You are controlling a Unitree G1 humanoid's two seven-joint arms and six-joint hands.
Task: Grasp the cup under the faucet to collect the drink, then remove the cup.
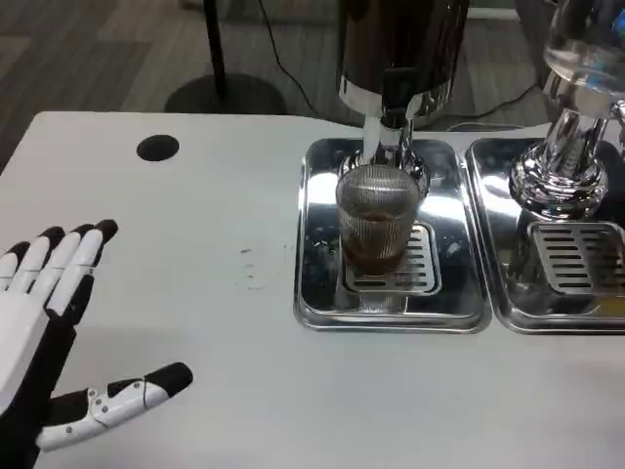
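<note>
Cup (377,217) sits under the faucet (395,127) on the steel drip tray (322,303), brown drink inside. Left hand (44,322) at 8 o'clock, fingers spread, holding nothing. Second dispenser (569,147) at 3 o'clock.

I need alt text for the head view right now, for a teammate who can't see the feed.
A ribbed glass cup holding a little brown drink stands on the grate of a shiny metal drip tray under the dispenser faucet. The left robot hand hovers open over the white table, well apart from the cup. A second dispenser and tray stand to the right.
</note>
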